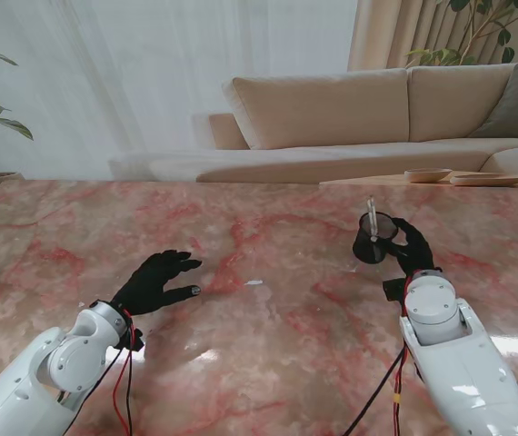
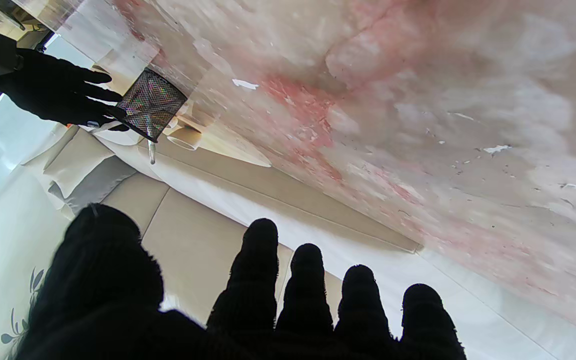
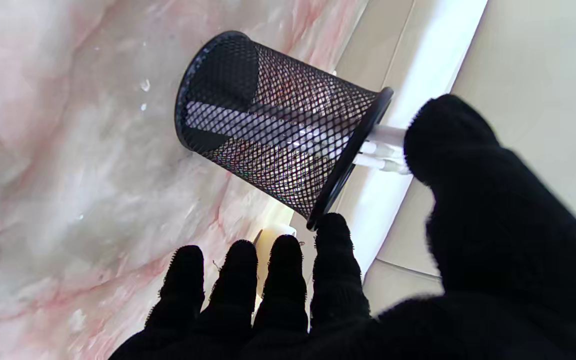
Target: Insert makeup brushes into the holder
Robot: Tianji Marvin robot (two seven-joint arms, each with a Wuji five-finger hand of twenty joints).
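Overhead, from the stand, a pink-veined marble table point(image 1: 268, 318) is seen with a beige sofa point(image 1: 368, 113) behind it. On the right, a black mesh holder point(image 1: 373, 238) stands on the table, and the right hand point(image 1: 411, 245) is placed just beside it. A pale brush point(image 1: 372, 216) sticks up out of the holder's mouth. On the left, well apart from the holder, the left hand point(image 1: 156, 282) is held low over the marble with its fingers spread, and nothing is gripped by it. No loose brush can be made out on the table.

Next, in the left wrist view, the left fingers point(image 2: 260, 270) are seen apart and empty. Far off, the holder point(image 2: 151, 104) is seen with the right hand point(image 2: 53, 95) against it and a thin brush handle point(image 2: 151, 152) poking from its rim.

Lastly, in the right wrist view, the holder point(image 3: 273, 140) fills the frame. Pale handles point(image 3: 385, 147) stand out past the rim, and shafts are visible through the mesh. One fingertip point(image 3: 333, 225) is touching the rim, and the thumb point(image 3: 448, 130) is set against the handles' ends. The hand is part open; whether a handle is pinched cannot be told.

The step in hand is judged to be the seating of a brush. Next, a clean release and withdrawal are called for, without the holder being tipped.
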